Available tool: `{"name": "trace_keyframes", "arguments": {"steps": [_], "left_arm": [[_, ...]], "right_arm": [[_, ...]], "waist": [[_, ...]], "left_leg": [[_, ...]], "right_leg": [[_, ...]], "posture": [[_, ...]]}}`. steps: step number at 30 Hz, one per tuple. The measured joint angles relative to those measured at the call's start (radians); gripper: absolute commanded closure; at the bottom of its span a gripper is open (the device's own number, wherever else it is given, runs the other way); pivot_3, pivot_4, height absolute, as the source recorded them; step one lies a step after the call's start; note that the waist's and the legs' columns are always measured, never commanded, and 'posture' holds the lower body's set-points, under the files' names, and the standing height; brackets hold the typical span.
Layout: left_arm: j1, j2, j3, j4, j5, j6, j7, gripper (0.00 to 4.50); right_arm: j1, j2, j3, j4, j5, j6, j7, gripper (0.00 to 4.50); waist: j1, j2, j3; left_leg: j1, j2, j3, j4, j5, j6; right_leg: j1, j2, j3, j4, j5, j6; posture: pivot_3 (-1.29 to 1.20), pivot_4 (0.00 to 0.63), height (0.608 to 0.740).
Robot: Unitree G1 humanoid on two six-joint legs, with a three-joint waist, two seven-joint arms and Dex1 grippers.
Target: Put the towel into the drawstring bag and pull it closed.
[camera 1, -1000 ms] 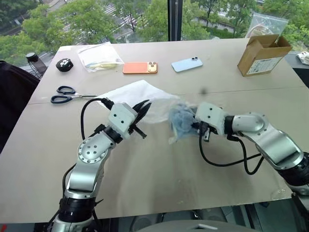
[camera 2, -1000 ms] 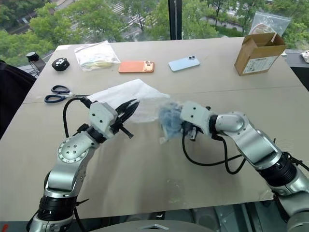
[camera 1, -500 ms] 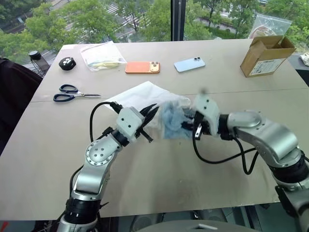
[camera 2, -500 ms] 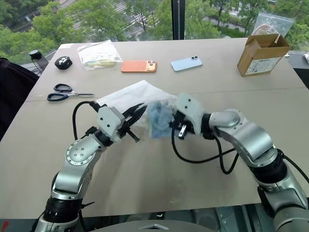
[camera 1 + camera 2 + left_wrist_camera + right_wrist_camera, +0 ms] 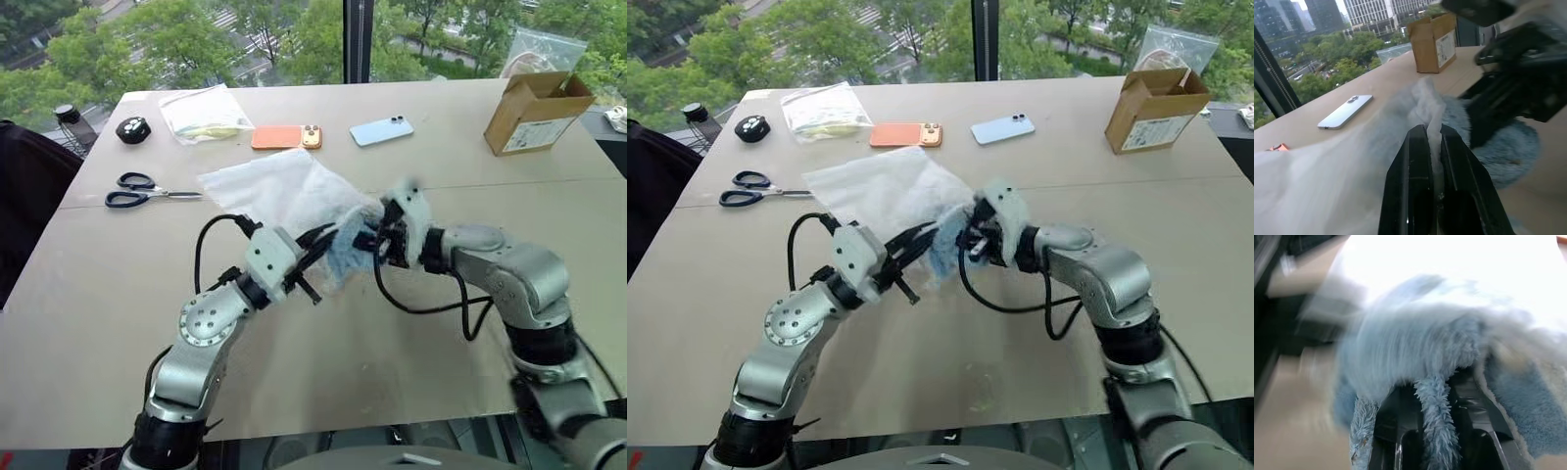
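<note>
My left arm reaches in from seven o'clock, my right bends in from four, and the two wrists meet at mid-table. My left gripper (image 5: 1434, 134) is pinched tight on a fold of the bag (image 5: 279, 188), fingers nearly level. My right gripper (image 5: 1437, 396) is clamped on the towel (image 5: 345, 253), wrist rolled over, and presses it against the bag's near edge, right beside my left fingers. The bag is thin, white, half-sheer, lifted and crumpled where I hold it, fanning out flat toward eleven o'clock. The towel is a pale-blue fluffy bunch, strands hanging between my right fingers (image 5: 1469, 401). At two o'clock stands a cardboard box (image 5: 534, 110) with a white label, print too small to read. At twelve lie an orange phone (image 5: 284, 137) and a blue phone (image 5: 380, 130); scissors (image 5: 147, 190) sit at ten.
</note>
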Motion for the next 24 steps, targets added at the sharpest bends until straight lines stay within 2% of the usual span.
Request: {"name": "trace_keyframes", "arguments": {"steps": [3,4,5,9,10,11,13,15,17,21,22,23,24], "left_arm": [[-0.012,0.002,-0.003,0.001,-0.003,0.0,-0.011,4.5],[-0.027,-0.002,-0.003,0.003,-0.007,0.001,-0.015,4.5],[-0.049,-0.009,-0.01,0.007,-0.015,0.006,-0.018,4.5],[-0.067,-0.018,-0.018,0.02,-0.04,0.024,-0.028,4.5],[-0.07,-0.02,-0.021,0.025,-0.042,0.028,-0.029,4.5],[-0.086,-0.032,-0.032,0.041,-0.046,0.039,-0.03,4.5],[-0.105,-0.047,-0.04,0.049,-0.057,0.048,-0.03,4.5],[-0.125,-0.063,-0.042,0.053,-0.073,0.059,-0.03,4.5],[-0.131,-0.076,-0.042,0.061,-0.087,0.078,-0.029,4.5],[-0.133,-0.081,-0.041,0.075,-0.092,0.084,-0.029,4.5],[-0.139,-0.094,-0.04,0.089,-0.1,0.088,-0.027,4.5],[-0.146,-0.099,-0.041,0.097,-0.101,0.089,-0.025,4.5],[-0.16,-0.112,-0.04,0.107,-0.103,0.091,-0.021,4.5]], "right_arm": [[-0.044,0.165,-0.204,0.062,0.052,0.15,-0.101,4.45],[-0.076,0.259,-0.314,0.098,0.073,0.201,-0.142,4.45],[-0.096,0.287,-0.386,0.127,0.097,0.238,-0.174,4.45],[-0.167,0.29,-0.755,0.284,0.196,0.331,-0.355,4.45],[-0.176,0.29,-0.788,0.304,0.21,0.331,-0.378,4.45],[-0.214,0.29,-0.907,0.377,0.286,0.329,-0.485,4.45],[-0.253,0.29,-0.985,0.451,0.412,0.303,-0.642,4.45],[-0.269,0.291,-0.999,0.507,0.576,0.233,-0.814,4.45],[-0.269,0.291,-0.919,0.532,0.777,0.115,-1.032,4.45],[-0.266,0.291,-0.773,0.502,0.871,0.023,-1.135,4.45],[-0.258,0.29,-0.633,0.434,0.854,0.009,-1.117,3.37],[-0.257,0.29,-0.586,0.414,0.838,0.017,-1.098,3.24],[-0.242,0.285,-0.507,0.378,0.805,0.024,-1.051,2.82]], "waist": [[-0.004,0.0,0.0],[-0.005,0.001,0.0],[-0.006,0.002,0.0],[-0.003,0.002,-0.001],[-0.006,0.002,-0.001],[-0.014,0.003,-0.001],[-0.025,0.003,-0.001],[-0.037,0.003,-0.001],[-0.05,0.003,-0.001],[-0.063,0.004,-0.001],[-0.063,0.004,-0.001],[-0.064,0.004,-0.001],[-0.063,0.003,-0.002]], "left_leg": [[0.001,0.0,0.001,0.0,0.0,0.0],[0.001,0.0,0.001,0.0,0.0,0.0],[0.001,0.0,0.001,0.0,0.0,0.0],[0.001,-0.002,0.002,0.0,0.0,0.0],[0.001,-0.002,0.002,0.0,0.0,0.0],[0.001,-0.002,0.004,-0.001,0.0,0.0],[0.001,-0.001,0.005,-0.001,0.001,-0.001],[0.001,0.0,0.006,-0.002,0.001,-0.001],[0.001,0.0,0.009,-0.002,0.001,-0.001],[0.001,0.0,0.011,-0.001,0.002,-0.001],[0.001,0.0,0.012,0.0,0.002,-0.001],[0.001,0.0,0.012,0.0,0.002,-0.001],[0.001,0.001,0.012,0.0,0.002,-0.001]], "right_leg": [[0.0,0.0,-0.001,0.001,0.001,0.0],[0.0,0.001,-0.001,0.001,0.001,0.0],[0.0,0.001,0.0,0.002,0.001,0.0],[0.0,0.0,0.0,0.002,0.001,0.0],[0.0,0.0,0.001,0.002,0.001,0.0],[-0.003,0.0,0.003,0.005,0.001,0.0],[-0.005,0.0,0.004,0.009,0.001,0.0],[-0.007,0.0,0.005,0.012,0.0,0.0],[-0.009,0.0,0.008,0.014,0.0,0.0],[-0.009,0.0,0.009,0.014,0.0,0.0],[-0.009,0.001,0.01,0.014,0.001,0.0],[-0.01,0.001,0.01,0.014,0.001,0.0],[-0.009,0.001,0.009,0.014,0.001,0.0]], "posture": [[0.0,0.15,0.734],[0.0,0.15,0.734],[0.0,0.15,0.734],[0.0,0.15,0.734],[0.0,0.15,0.734],[0.0,0.15,0.734],[0.0,0.15,0.734],[0.0,0.15,0.734],[0.0,0.15,0.734],[0.0,0.15,0.734],[0.0,0.15,0.734],[0.0,0.15,0.734],[0.0,0.15,0.734]]}}
